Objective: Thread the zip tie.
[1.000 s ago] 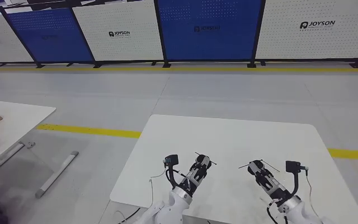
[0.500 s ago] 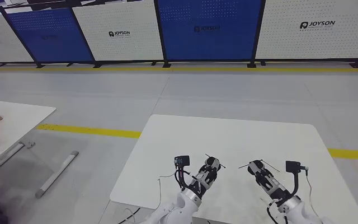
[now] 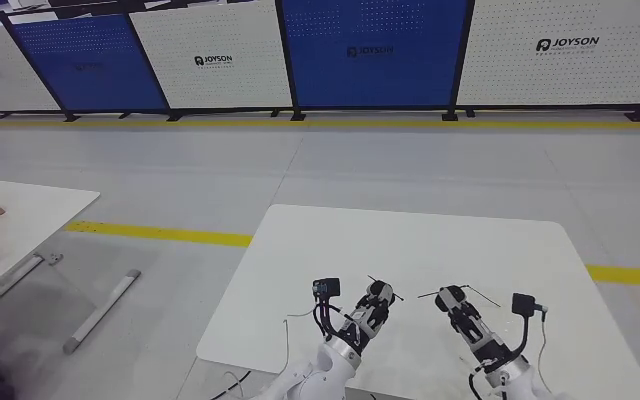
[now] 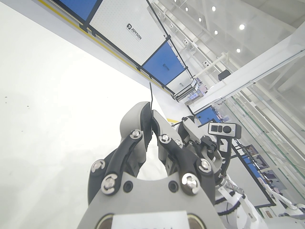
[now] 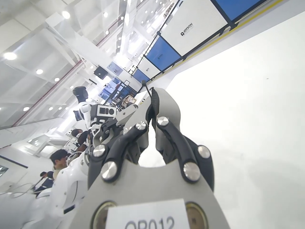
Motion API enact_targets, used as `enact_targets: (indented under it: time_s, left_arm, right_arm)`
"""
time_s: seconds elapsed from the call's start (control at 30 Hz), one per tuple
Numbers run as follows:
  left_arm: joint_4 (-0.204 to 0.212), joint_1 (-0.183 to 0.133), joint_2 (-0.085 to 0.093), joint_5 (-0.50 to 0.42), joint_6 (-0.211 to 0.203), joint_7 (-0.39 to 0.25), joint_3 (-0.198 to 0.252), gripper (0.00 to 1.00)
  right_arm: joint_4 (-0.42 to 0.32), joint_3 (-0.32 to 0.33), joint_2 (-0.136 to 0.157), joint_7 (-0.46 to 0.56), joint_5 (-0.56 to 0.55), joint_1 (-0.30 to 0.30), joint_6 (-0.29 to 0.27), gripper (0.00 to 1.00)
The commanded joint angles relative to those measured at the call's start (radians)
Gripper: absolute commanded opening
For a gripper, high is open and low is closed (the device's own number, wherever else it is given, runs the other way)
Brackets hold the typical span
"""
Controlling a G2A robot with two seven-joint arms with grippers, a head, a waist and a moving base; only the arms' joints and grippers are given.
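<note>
Black and very thin, the zip tie (image 3: pixel 398 296) is pinched in the left gripper (image 3: pixel 381 291), above the table (image 3: pixel 420 240) and close to the table's edge nearest to the robot. In the left wrist view the two fingers (image 4: pixel 143 117) of the left gripper (image 4: pixel 151 110) are pressed together on the zip tie (image 4: pixel 150 91), with no gap between the dark pads. One straight end of it sticks out past the fingertips, over the white top of the table (image 4: pixel 47 84).

The right gripper (image 3: pixel 449 296) is also above the near part of the table, near the left one but not touching it, with bare table top showing between them. It holds a second tie (image 3: pixel 485 297), also black, which sticks out on both sides of it. In the right wrist view the fingers (image 5: pixel 164 106) of the right gripper (image 5: pixel 152 96) are closed tightly on the second tie (image 5: pixel 146 88). A short piece with a slightly thicker end comes out beyond the tips, above the table (image 5: pixel 238 96).

I cannot tell if the two black pieces are joined; from above they look apart.

Beyond the far edge of the table a yellow line (image 3: pixel 150 233) crosses the grey floor, and farther away stands a row of blue and white panels (image 3: pixel 375 55).
</note>
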Motion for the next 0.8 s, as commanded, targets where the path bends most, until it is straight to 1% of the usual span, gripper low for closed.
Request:
enact_targets:
  time_s: [0.0,0.5,0.57,0.67,0.77]
  left_arm:
    - [0.0,0.0,0.0,0.0,0.0,0.0,0.0,0.0]
    - [0.001,0.0,0.0,-0.005,0.001,0.0,-0.001,0.0]
    - [0.004,-0.003,-0.003,-0.014,0.025,0.014,-0.006,0.0]
    - [0.013,-0.011,-0.008,-0.013,0.047,0.027,0.001,0.0]
    - [0.02,-0.019,-0.012,-0.011,0.054,0.034,0.008,0.0]
  right_arm:
    - [-0.001,-0.007,-0.002,0.002,-0.003,0.001,0.005,0.0]
    - [-0.001,-0.007,-0.002,0.002,-0.003,0.001,0.005,0.0]
    - [-0.001,-0.007,-0.002,0.002,-0.003,0.001,0.005,0.0]
    - [-0.001,-0.007,-0.002,0.002,-0.003,0.001,0.005,0.0]
    - [-0.001,-0.007,-0.002,0.002,-0.003,0.001,0.005,0.0]
